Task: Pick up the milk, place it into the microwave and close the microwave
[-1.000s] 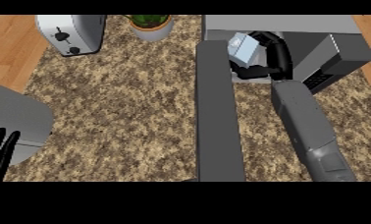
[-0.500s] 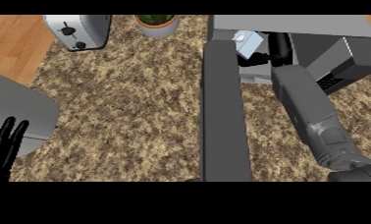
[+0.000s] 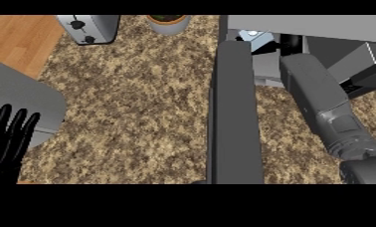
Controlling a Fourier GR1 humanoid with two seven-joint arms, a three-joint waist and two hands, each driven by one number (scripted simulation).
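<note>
**Milk carton inside the microwave, door standing open**

The milk carton [image 3: 252,40] sits at about one o'clock, inside the microwave [image 3: 308,24], only its pale top showing past the open microwave door [image 3: 235,116], which juts edge-on toward six o'clock. The right forearm [image 3: 317,96] reaches up into the cavity; the right hand [image 3: 289,42] shows only as a dark shape just beside the carton, and I cannot tell how its fingers stand. The left hand [image 3: 15,136] rests at eight o'clock, fingers straight and spread upward. A toaster [image 3: 88,26] stands at eleven o'clock and a potted plant [image 3: 168,22] at twelve on the speckled counter [image 3: 132,101].
</note>
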